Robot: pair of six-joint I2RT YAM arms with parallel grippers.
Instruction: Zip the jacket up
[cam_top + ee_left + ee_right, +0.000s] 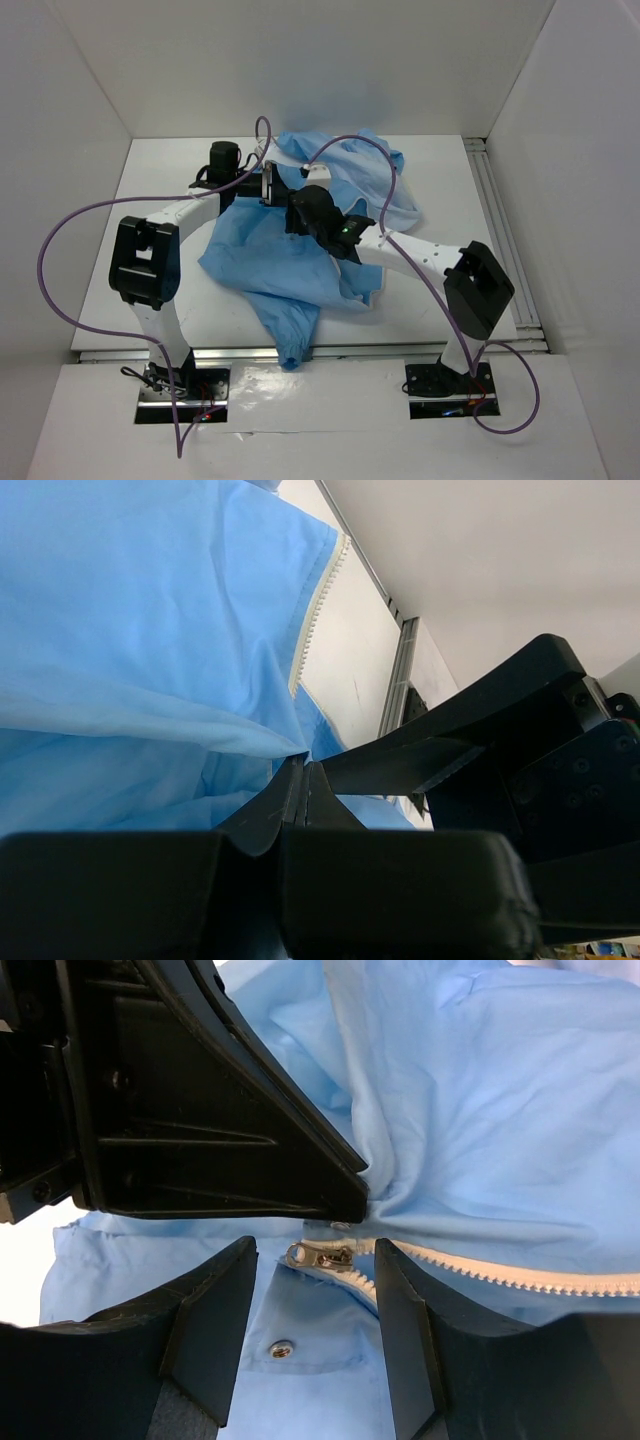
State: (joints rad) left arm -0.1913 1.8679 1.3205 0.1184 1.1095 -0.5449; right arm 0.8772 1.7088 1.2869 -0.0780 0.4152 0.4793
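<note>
The light blue jacket [290, 265] lies crumpled in the middle of the white table, one sleeve hanging over the near edge. My left gripper [272, 187] is shut, pinching a fold of the jacket fabric [150, 630] at its fingertips [303, 778]. In the right wrist view it shows as a black wedge [200, 1110] clamped on gathered cloth just above the zipper's end. My right gripper [312, 1278] is open. The metal zipper slider [322, 1256] lies between its fingers, untouched. White zipper teeth [500, 1275] run off to the right, and show in the left wrist view [315, 620].
A metal snap button [282, 1348] sits on the fabric below the slider. An aluminium rail [495, 230] runs along the table's right side. White walls enclose the table on three sides. Purple cables [80, 220] loop above both arms.
</note>
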